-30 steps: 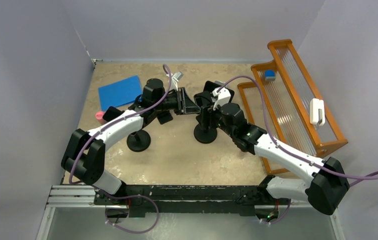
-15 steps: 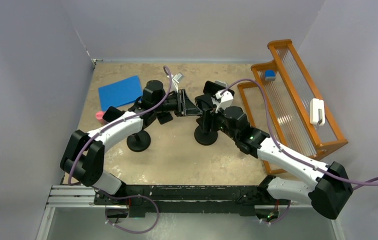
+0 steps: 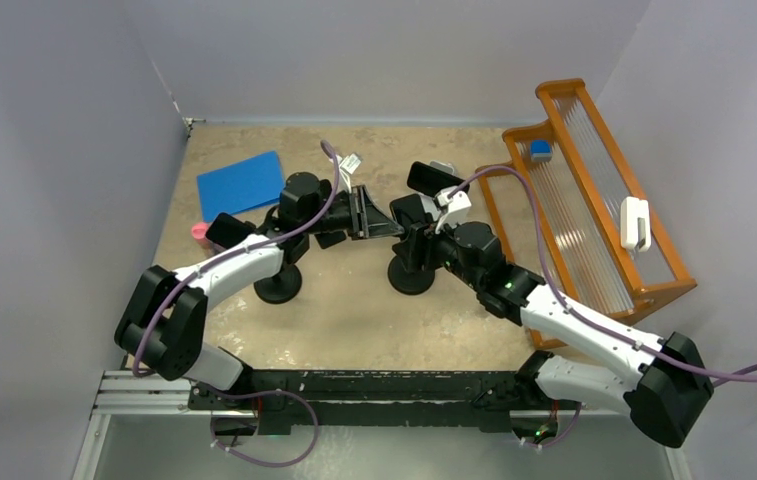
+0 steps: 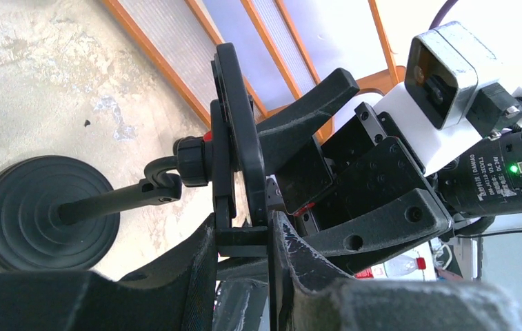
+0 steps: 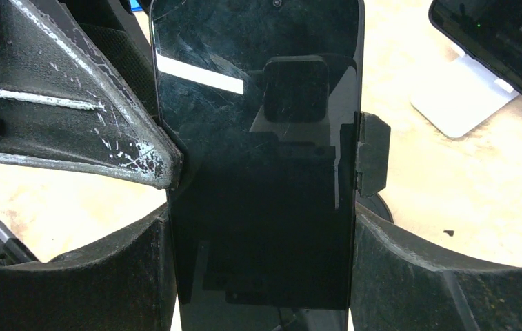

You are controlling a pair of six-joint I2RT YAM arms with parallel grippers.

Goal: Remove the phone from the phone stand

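The left jaws are drawn in narrow, the right jaws are held wide, and both are loaded. The right gripper [image 5: 261, 227] clamps the phone [image 5: 258, 103] across its 2 long edges, screen facing that wrist camera. The left gripper [image 4: 242, 233] pinches the cradle edge of the phone stand [image 4: 44, 207], with the phone's edge sandwiched there too. Cannot tell how much of that pinch lands on the phone itself. Phone location: in the cradle, side clip [image 5: 372, 152] hooked over 1 edge, held above the table [image 3: 354, 320].

Change over the last 1 s, top view: both wrists have slid a little toward the near side, with both arms otherwise in nearly the same pose. The stand's base sits on the same spot. The phone has not parted from the cradle.

Meaning: grips look set, 1 arm bracing the stand and 1 on the phone, and the pull seems only just begun. Task not done; the phone has to slip past that clip. Risk: the stand tips if the brace slackens.
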